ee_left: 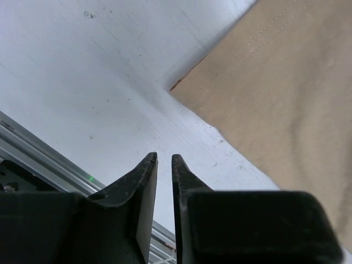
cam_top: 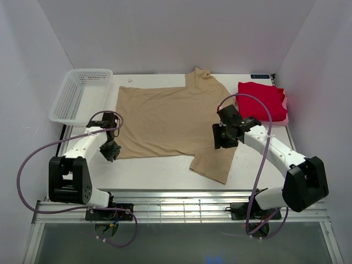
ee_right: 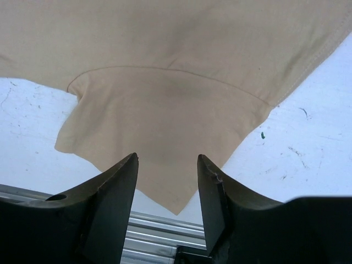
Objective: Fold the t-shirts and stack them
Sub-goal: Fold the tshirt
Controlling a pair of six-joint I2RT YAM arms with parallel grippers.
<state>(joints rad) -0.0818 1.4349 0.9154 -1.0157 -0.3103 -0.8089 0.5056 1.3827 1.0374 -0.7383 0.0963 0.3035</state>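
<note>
The tan-beige t-shirt (cam_top: 165,121) lies spread flat in the middle of the table, with one sleeve pointing to the near edge. The red t-shirt (cam_top: 261,102) sits folded at the back right. My left gripper (cam_top: 111,153) hovers over bare table just off the tan shirt's near-left corner (ee_left: 286,82). Its jaws (ee_left: 164,157) are almost together and hold nothing. My right gripper (cam_top: 224,140) is open above the tan shirt's near sleeve (ee_right: 159,126). Its fingers (ee_right: 168,159) straddle the sleeve tip from above and do not grip it.
A white mesh basket (cam_top: 80,93) stands at the back left. A metal rail (cam_top: 181,206) runs along the table's near edge. White walls close in the left, right and back.
</note>
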